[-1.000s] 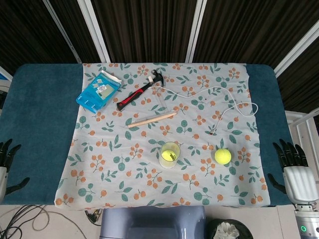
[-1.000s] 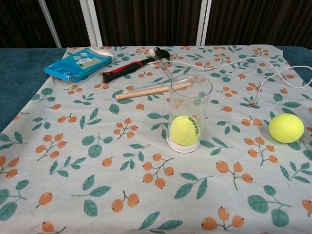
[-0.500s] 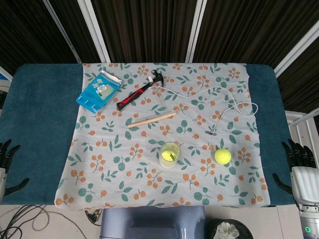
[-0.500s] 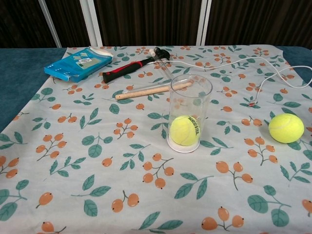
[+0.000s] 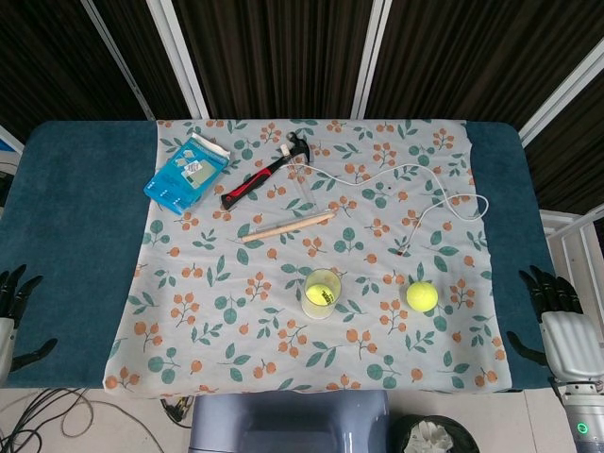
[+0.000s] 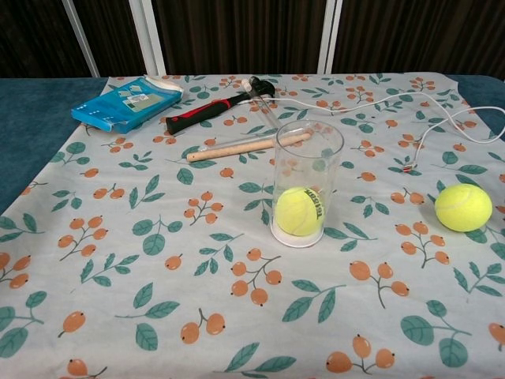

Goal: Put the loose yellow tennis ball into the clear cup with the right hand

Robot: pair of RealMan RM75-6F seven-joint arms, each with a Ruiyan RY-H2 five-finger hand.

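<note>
Fingers spread and empty, the right hand (image 5: 557, 326) waits lower right, the left hand (image 5: 11, 311) likewise lower left. Loose yellow tennis ball (image 5: 422, 296) lies right of the clear plastic cup (image 5: 322, 293), which already holds a ball; a clumsy reach might roll it.

A blue packet (image 5: 186, 172) lies upper left on the floral cloth (image 5: 226, 311). A hammer (image 5: 265, 176) and wooden stick (image 5: 287, 226) rest near centre. A white cable (image 5: 415, 188) trails upper right.

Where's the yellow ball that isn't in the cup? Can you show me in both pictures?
Head view: the loose tennis ball lies lower right on the flowery cloth, right of the clear cup.
Chest view: the ball is at the far right edge, again right of the cup.
Shared landmark: the cup with a ball inside.
</note>
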